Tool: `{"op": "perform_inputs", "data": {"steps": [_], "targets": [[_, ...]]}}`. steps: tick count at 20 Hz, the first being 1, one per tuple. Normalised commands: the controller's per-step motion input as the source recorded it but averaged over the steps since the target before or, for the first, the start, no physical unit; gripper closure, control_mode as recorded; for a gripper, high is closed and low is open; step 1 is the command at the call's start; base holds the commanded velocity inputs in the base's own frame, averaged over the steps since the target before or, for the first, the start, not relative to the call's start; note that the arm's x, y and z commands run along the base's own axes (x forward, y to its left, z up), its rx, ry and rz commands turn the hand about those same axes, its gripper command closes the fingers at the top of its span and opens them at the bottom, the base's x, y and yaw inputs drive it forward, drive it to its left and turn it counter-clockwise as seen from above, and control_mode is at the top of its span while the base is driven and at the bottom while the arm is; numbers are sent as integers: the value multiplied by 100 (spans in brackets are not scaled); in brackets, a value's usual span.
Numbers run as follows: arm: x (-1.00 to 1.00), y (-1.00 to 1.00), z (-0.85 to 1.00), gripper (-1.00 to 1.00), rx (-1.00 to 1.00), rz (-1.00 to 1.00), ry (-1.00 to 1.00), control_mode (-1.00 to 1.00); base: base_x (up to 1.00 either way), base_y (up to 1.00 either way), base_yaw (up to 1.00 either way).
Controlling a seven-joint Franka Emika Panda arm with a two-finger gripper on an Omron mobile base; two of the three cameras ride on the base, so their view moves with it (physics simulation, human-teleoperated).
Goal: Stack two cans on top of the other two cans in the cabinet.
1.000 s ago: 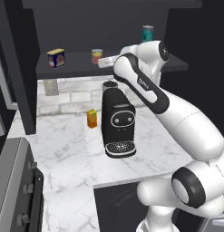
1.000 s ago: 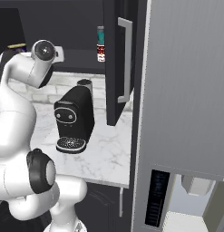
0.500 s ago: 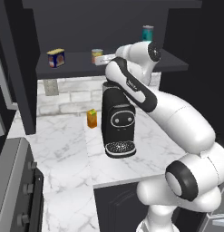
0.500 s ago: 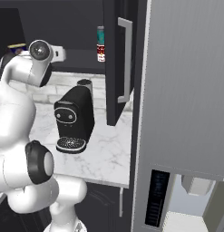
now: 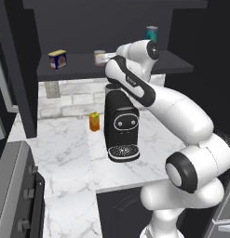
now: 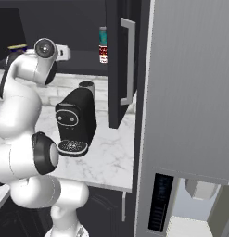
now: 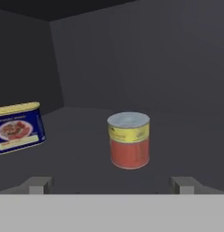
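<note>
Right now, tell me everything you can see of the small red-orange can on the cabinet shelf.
The small red-orange can is a short cylinder with a flat silver top, a yellow band under the rim and a red-orange body below, looking like printed metal. It stands upright on the dark shelf board, apart from the blue tin to its left in the hand view. Nothing touches it; the open gripper faces it, fingertips short of it.

red-orange can (image 7: 129,140) dead ahead on cabinet shelf (image 7: 81,158), blue tin (image 7: 17,126) off left; bare shelf between and right.
</note>
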Motion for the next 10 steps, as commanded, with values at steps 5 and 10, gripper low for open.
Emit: {"op": "perform_inputs", "data": {"steps": [5,10], "targets": [[22,-4,0,-100,0,0,1,-100,0,0,0],[24,0,0,-100,0,0,1,-100,0,0,0]]}}
